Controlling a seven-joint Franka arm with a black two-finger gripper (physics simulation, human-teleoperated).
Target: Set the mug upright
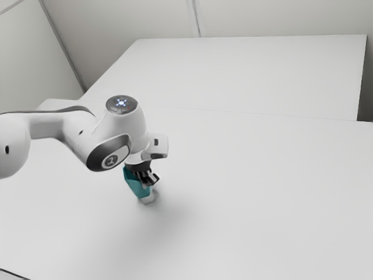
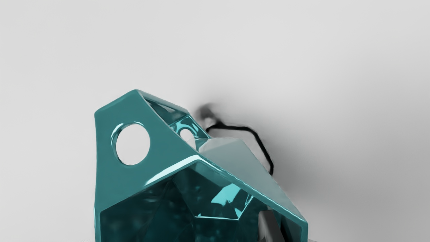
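Note:
The gripper (image 1: 148, 178) is low over the table at the mug (image 1: 137, 184), which is teal with a pale base and leans with its base toward the exterior view's right. In the wrist view the gripper (image 2: 293, 233) has one finger inside the opening of the mug (image 2: 117, 185) and a sliver of the other just outside the same wall. The gripper is shut on that wall. The handle side, with a round hole through it, faces away from the fingers. Whether the base bears on the table cannot be told.
The white table (image 1: 262, 192) extends around the mug, with a seam across it farther back. Pale walls stand behind the table. A dark-edged corner of something lies at the exterior view's lower left.

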